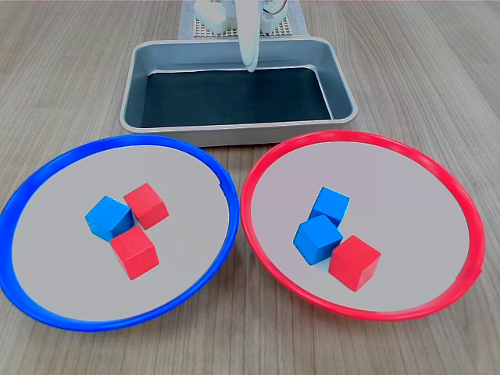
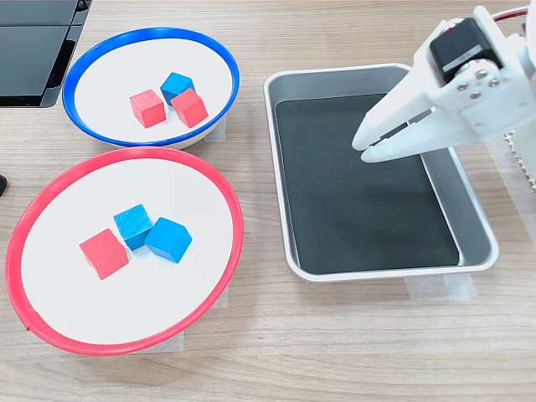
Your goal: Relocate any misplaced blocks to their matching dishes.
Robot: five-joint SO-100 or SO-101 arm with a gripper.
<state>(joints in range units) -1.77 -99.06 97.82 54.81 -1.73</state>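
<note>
The gripper (image 2: 364,149), nearly closed and empty, hangs over the tray (image 2: 477,251), well apart from the red blocks (image 2: 190,107) mid blue-rimmed plate (image 2: 79,67).

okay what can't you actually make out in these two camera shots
- Arm: cut off by the second exterior view's right edge beyond the gripper; only a thin white sliver shows in the first exterior view.
- Dark object: cropped by the second exterior view's top-left corner, unidentifiable.
- Red-rimmed dish: bottom rim clipped in the first exterior view.

No text, label or number can be read anywhere.
</note>
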